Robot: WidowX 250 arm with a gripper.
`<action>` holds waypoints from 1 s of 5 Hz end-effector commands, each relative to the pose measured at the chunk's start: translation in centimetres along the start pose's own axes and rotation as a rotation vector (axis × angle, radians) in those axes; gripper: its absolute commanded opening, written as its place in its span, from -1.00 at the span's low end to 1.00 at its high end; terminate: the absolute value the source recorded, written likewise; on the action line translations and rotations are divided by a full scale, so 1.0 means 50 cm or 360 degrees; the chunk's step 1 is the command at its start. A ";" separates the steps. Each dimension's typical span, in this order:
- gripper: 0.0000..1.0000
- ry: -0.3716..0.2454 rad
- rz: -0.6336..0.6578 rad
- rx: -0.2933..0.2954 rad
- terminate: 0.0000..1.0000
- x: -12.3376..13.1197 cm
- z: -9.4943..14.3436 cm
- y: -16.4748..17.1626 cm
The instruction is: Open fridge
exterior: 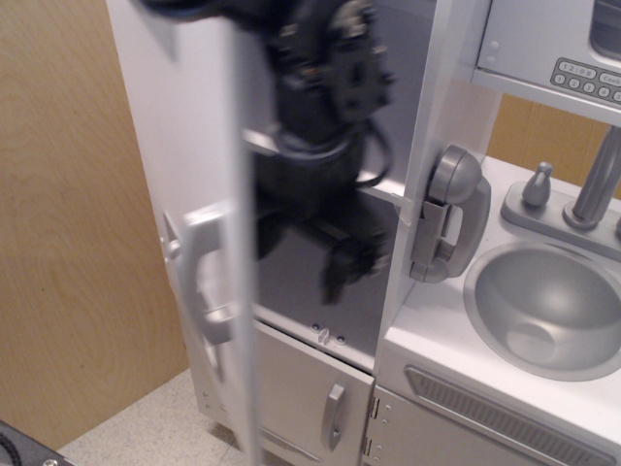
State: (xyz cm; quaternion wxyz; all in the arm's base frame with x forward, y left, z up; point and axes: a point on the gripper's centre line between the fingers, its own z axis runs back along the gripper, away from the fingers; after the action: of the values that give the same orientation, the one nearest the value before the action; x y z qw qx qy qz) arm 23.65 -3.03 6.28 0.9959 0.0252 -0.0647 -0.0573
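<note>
The fridge (419, 126) is a tall white toy cabinet. Its large door (236, 291) stands swung far out and shows almost edge-on and blurred. The curved silver handle (207, 283) shows on the door's outer face. My black gripper (303, 254) is inside the doorway, just behind the door's inner side, in front of a white shelf (386, 191). Its fingers are spread apart and hold nothing. Motion blur hides whether a finger touches the door. The dispenser panel is hidden.
The smaller lower door with a short silver handle (333, 415) is shut below. A grey toy phone (448, 209) hangs on the fridge's right side. A sink (553, 301), a faucet (600, 184) and a grey keypad cabinet (553, 49) are at right. A wooden wall (68, 194) is at left.
</note>
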 end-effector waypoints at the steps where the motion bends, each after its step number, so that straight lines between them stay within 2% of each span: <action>1: 1.00 -0.0121 0.0276 0.0257 -1.00 -0.030 -0.021 0.107; 2: 1.00 -0.0150 0.0380 0.0364 -1.00 -0.033 -0.042 0.122; 3: 1.00 -0.0168 0.0442 0.0403 -1.00 -0.032 -0.070 0.122; 4: 1.00 -0.0106 0.0422 0.0401 -1.00 -0.025 -0.080 0.122; 5: 1.00 -0.0099 0.0625 0.0401 -1.00 0.021 -0.066 0.181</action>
State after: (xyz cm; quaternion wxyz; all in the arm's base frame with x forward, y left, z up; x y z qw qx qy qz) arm 25.95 6.12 2.41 0.9755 0.1344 -0.0901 0.1492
